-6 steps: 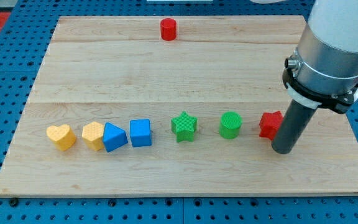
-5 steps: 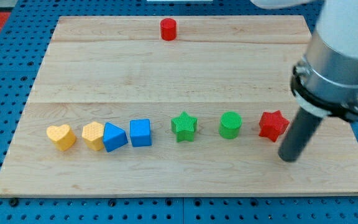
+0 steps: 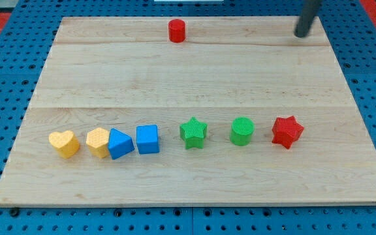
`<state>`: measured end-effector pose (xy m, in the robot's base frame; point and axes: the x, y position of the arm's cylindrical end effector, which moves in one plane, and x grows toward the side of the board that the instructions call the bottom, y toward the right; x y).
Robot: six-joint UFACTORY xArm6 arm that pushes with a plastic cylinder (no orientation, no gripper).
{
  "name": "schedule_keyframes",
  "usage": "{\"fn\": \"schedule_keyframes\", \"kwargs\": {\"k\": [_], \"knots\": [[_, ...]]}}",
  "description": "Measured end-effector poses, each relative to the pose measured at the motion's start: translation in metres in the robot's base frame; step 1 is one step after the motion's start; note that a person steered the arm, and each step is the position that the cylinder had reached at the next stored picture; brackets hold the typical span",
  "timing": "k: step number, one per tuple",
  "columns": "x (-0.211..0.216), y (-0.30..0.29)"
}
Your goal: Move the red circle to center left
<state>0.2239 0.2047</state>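
Observation:
The red circle [image 3: 177, 31] is a small red cylinder standing near the top edge of the wooden board [image 3: 188, 72], a little left of the middle. My tip [image 3: 301, 34] is at the view's top right, near the board's top edge, far to the right of the red circle and level with it. Nothing lies between them.
A row of blocks runs across the lower board: a yellow heart [image 3: 64, 143], a yellow hexagon [image 3: 98, 141], a blue triangle [image 3: 120, 143], a blue cube [image 3: 147, 138], a green star [image 3: 193, 132], a green circle [image 3: 242, 130] and a red star [image 3: 286, 131].
My tip has moved from beside the red star at the lower right up to the top right edge of the board. No block has moved.

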Motion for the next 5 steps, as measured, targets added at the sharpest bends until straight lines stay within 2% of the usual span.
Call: {"fn": "schedule_keyframes", "kwargs": {"k": [1,2,4,5], "knots": [[-0.029,-0.082],[-0.013,-0.177],[0.076,-0.331],[0.101,-0.390]]}}
